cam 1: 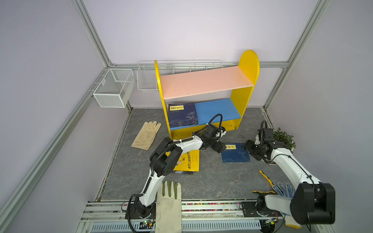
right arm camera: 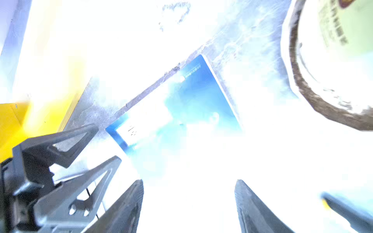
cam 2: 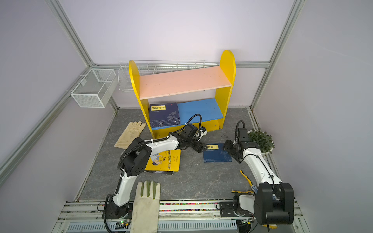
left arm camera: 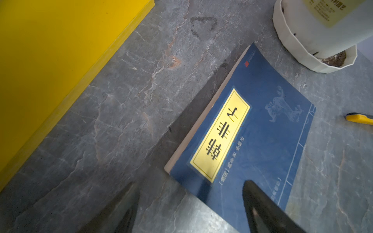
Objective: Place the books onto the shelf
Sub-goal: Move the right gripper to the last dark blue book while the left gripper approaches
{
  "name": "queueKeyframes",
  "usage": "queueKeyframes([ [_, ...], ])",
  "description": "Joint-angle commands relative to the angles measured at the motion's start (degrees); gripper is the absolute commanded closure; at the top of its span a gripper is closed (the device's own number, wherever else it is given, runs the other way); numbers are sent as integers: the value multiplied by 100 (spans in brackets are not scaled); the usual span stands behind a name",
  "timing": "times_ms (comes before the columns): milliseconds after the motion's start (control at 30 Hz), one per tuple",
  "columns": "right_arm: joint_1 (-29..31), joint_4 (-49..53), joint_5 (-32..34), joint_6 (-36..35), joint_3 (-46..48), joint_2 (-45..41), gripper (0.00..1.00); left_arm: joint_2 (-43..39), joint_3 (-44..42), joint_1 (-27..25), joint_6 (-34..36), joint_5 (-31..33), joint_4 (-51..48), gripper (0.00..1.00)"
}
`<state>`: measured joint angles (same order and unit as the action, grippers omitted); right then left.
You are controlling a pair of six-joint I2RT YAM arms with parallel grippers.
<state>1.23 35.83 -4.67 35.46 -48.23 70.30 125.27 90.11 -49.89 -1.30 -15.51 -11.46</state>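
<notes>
The shelf (cam 1: 249,66) stands at the back, yellow-sided, with a bare pink upper board (cam 1: 205,82). A stack of navy books (cam 1: 182,115) lies on the left half of its blue lower board (cam 1: 219,110). Another navy book (cam 1: 235,153) (cam 2: 217,154) (left arm camera: 262,131) lies flat on the table. My left gripper (cam 1: 223,148) (left arm camera: 191,182) hovers open at its left corner, one finger over the cover. My right gripper (cam 1: 247,146) (right arm camera: 189,180) is open at its right edge. A yellow book (cam 1: 187,161) lies partly under my left arm. The right wrist view is washed out.
A potted plant (cam 1: 284,139) stands just behind my right arm. Yellow-handled pliers (cam 1: 266,178) and a blue-dotted glove (cam 1: 284,189) lie front right. A beige glove (cam 1: 146,135) lies left, a white-green glove (cam 1: 168,201) at the front edge. White wire baskets (cam 1: 113,88) hang on the back-left frame.
</notes>
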Motion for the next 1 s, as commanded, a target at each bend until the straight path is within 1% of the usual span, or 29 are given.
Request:
queueKeyframes([
  [0, 26, 285, 326, -43, -58, -192, 26, -52, -19, 23, 2, -108, 41, 19],
  [67, 24, 303, 246, -55, -40, -156, 27, -60, -28, 40, -26, -127, 69, 19],
  [167, 25, 374, 166, -265, 0, -17, 26, -33, -20, 70, -90, -171, 150, 19],
  [333, 28, 448, 130, -574, 137, 370, 26, 21, 25, 127, -202, -238, 240, 19],
  [467, 27, 350, 91, -663, 285, 758, 26, 83, 102, 144, -213, -197, 226, 19],
  [767, 34, -70, -206, -729, 340, 1485, 25, 77, 54, 147, -252, -41, 112, 20],
  [967, 35, -700, -687, -738, 233, 1827, 26, 132, 78, 194, -346, -2, 112, 20],
])
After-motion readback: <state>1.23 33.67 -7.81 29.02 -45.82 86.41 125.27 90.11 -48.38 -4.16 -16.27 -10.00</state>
